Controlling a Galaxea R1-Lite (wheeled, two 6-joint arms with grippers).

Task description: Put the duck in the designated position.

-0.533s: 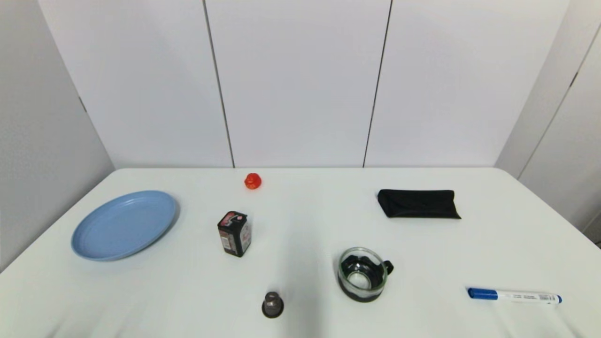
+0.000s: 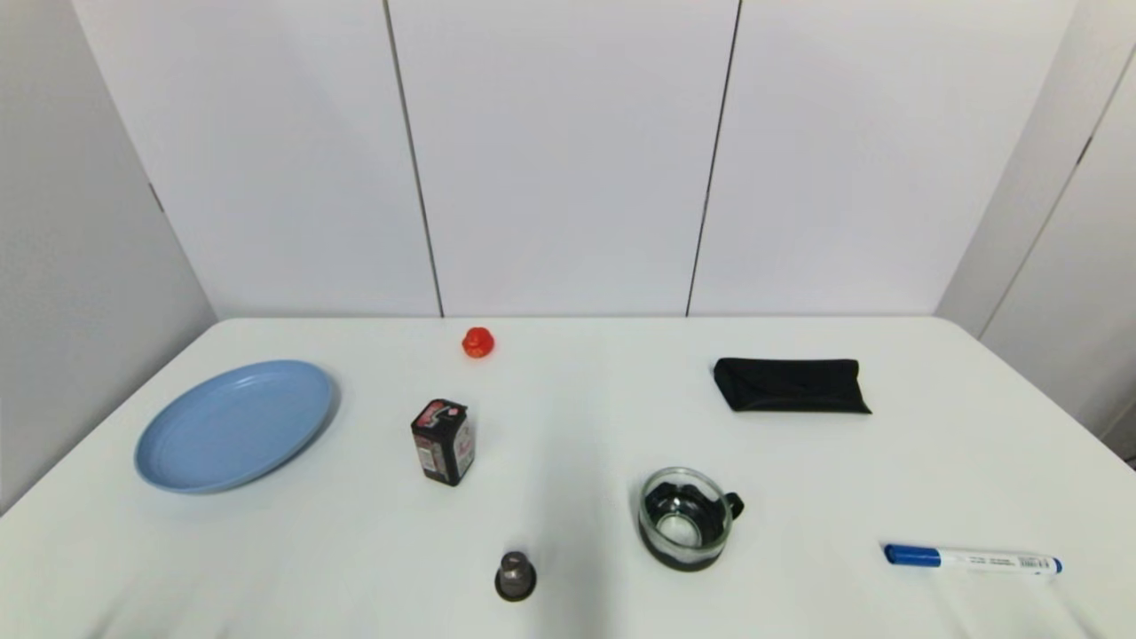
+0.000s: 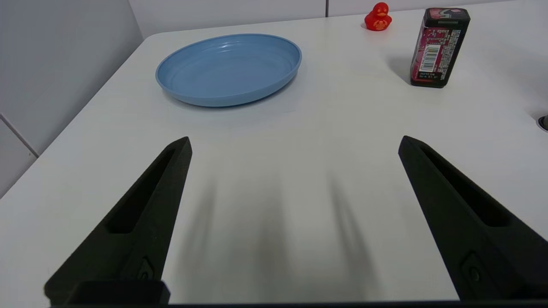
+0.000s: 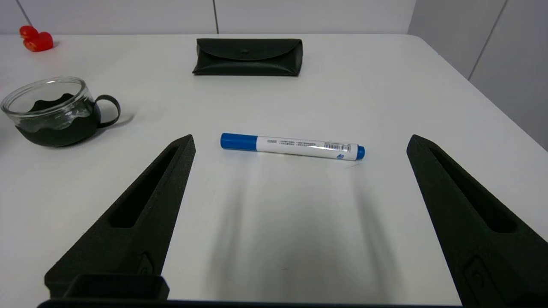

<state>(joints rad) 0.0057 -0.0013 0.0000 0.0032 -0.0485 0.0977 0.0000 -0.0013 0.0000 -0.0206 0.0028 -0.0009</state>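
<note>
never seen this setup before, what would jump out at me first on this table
The small red duck stands alone near the table's far edge, the brightest spot on the white table. Next, the big blue plate on the left, with a black box between it and the centre. Both grippers, left gripper and right gripper, are wide open near the front edge, holding nothing.

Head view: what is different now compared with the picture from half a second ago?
Nothing visibly changed. The duck sits at the table's far edge, behind the black box, with the blue plate, glass cup, black pouch, marker and grey knob all where they were. Neither arm shows in the head view; both claws, left and right, are open and hold nothing.
</note>
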